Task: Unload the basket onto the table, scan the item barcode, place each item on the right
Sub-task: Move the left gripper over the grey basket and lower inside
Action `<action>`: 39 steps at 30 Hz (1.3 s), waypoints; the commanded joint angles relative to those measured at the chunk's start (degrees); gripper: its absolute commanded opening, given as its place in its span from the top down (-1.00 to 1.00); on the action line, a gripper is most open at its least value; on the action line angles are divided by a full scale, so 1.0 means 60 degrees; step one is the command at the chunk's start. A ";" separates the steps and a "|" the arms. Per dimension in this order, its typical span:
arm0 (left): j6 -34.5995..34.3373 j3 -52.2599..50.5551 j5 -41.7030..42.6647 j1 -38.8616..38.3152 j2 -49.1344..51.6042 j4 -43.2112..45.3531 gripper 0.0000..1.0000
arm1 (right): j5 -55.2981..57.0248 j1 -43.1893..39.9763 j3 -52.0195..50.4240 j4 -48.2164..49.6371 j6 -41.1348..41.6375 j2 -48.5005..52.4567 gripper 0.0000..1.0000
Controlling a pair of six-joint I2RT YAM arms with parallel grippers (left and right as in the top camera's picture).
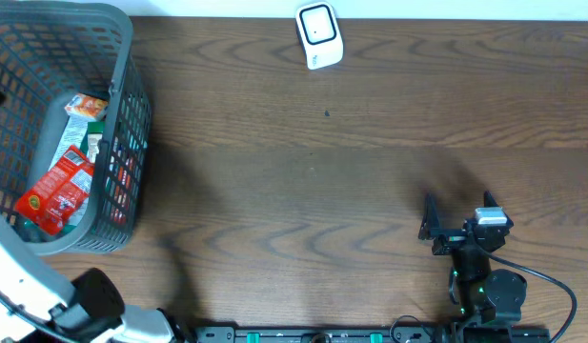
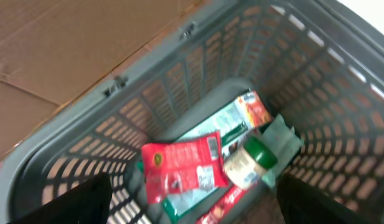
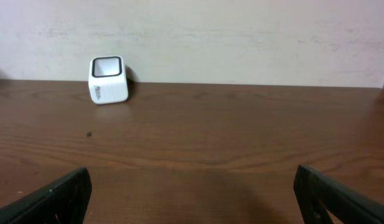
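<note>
Overhead view's got one basket (image 1: 130, 114), one scanner (image 1: 319, 35) — two grippers, left gripper (image 2: 192, 202) and right gripper (image 3: 192, 196), both spread wide, holding nothing.

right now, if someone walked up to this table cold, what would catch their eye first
The grey mesh basket at the table's left end, mostly for the bright red packet lying in it among other groceries. Next, the small white scanner standing alone at the far edge, and the right hand, open, low at the near right.
</note>
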 commanded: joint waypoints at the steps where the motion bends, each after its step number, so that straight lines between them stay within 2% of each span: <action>1: -0.0106 0.0168 0.0805 0.0342 0.0466 0.0339 -0.70 | -0.0044 0.0018 -0.0015 -0.0036 0.0131 -0.0051 -0.98; 13: -0.0098 0.0168 0.0805 0.0372 0.1439 0.0845 -0.70 | -0.0044 0.0018 -0.0015 -0.0036 0.0131 -0.0051 -0.98; 39: 0.0226 0.0168 0.0805 0.0372 0.1475 0.1024 -0.71 | -0.0044 0.0018 -0.0015 -0.0036 0.0131 -0.0051 -0.99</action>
